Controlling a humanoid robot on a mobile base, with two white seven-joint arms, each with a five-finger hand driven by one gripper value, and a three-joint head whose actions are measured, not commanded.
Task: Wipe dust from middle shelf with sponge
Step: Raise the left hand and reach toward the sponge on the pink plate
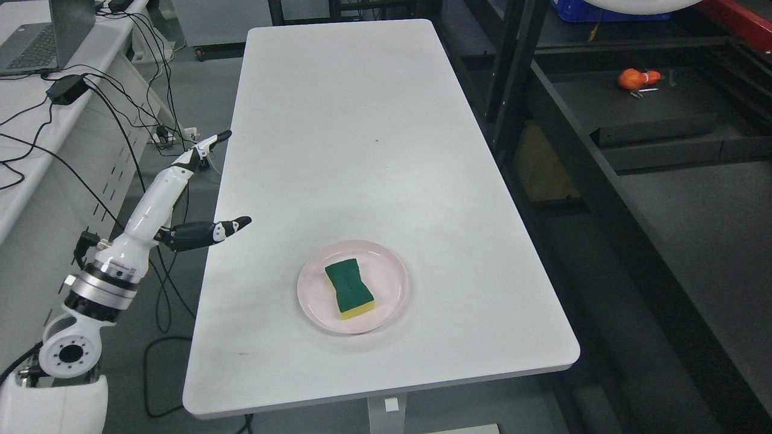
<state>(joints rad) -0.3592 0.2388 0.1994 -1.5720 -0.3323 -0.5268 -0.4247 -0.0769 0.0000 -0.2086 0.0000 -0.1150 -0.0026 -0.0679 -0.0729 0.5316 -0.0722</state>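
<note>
Head view: the white surface (362, 150) is seen filling the centre, with the dark shelf (663, 181) at three o'clock. A pink plate (313, 301) is set towards six o'clock on the surface, and the green-and-yellow sponge (348, 288) is laid flat on it, untouched. The pick-up step is judged not yet begun; a reach towards the plate is called for next. At nine o'clock the left hand (181, 193) is held off the edge, its fingers (232, 226) extended, nothing grasped.
</note>
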